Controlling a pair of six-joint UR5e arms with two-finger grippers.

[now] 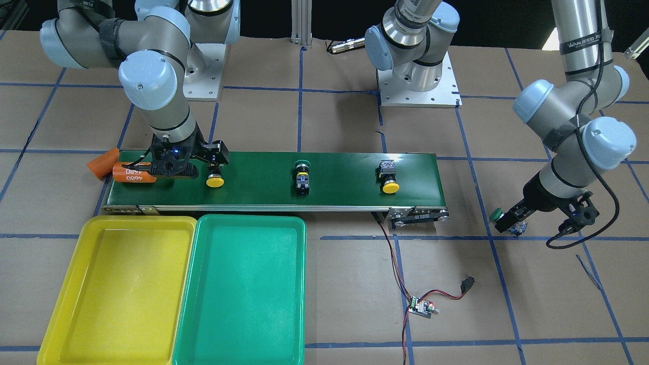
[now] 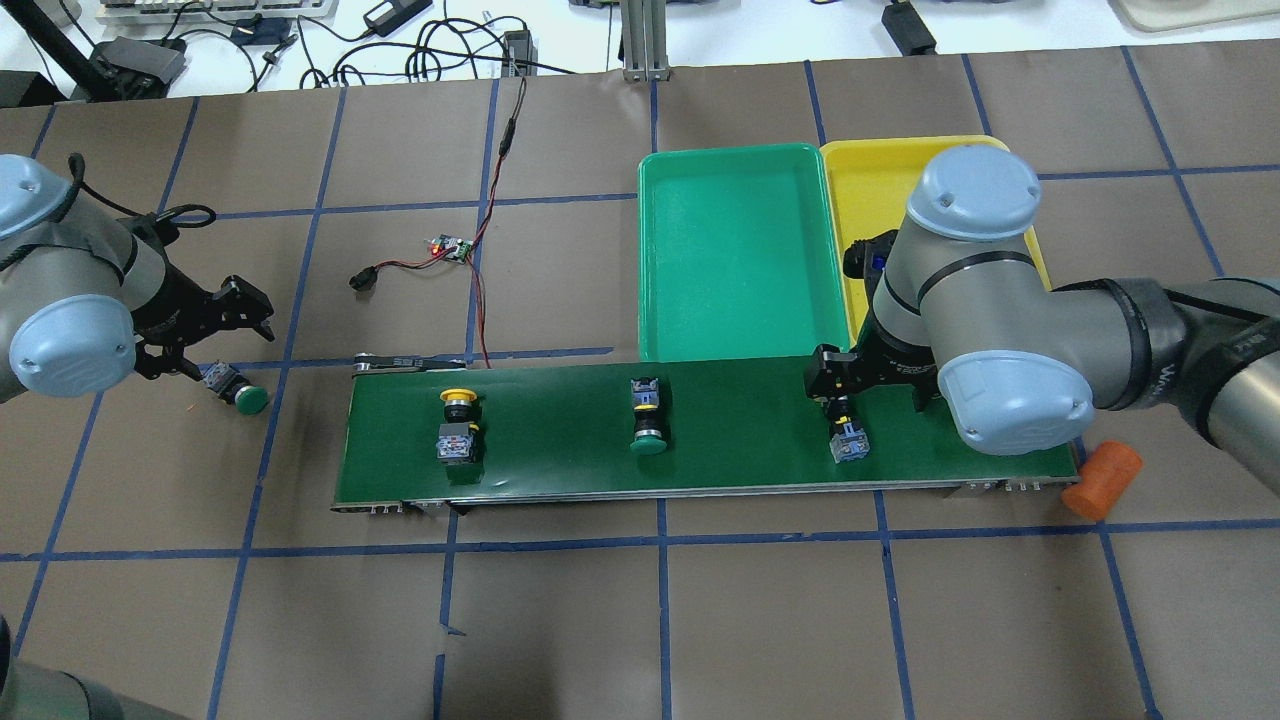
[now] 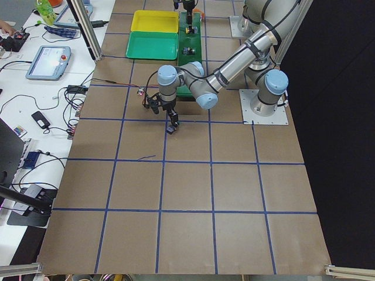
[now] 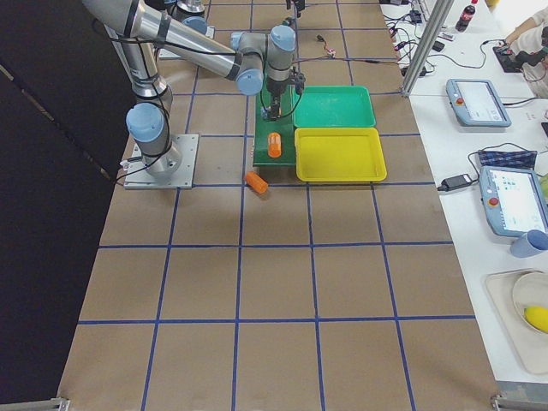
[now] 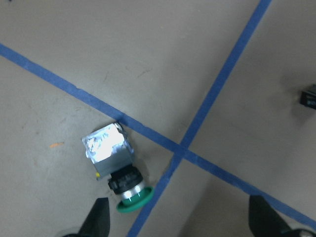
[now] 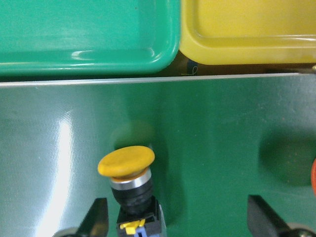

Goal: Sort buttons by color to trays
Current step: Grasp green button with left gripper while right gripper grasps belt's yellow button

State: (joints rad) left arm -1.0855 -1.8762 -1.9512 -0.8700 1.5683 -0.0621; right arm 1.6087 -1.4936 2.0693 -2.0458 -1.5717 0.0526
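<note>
A green-capped button lies on its side on the brown table, off the belt's end. My left gripper hangs open just above it; in the left wrist view the button lies near one finger. A yellow button and a green button lie on the belt. My right gripper is open low over the belt, around the second yellow button, which sits close to one finger. The green tray and the yellow tray lie side by side beside the belt.
The dark-green conveyor belt runs across the table. One orange cylinder lies on the belt beside my right gripper, another off its end. A small controller board with wires lies on the table.
</note>
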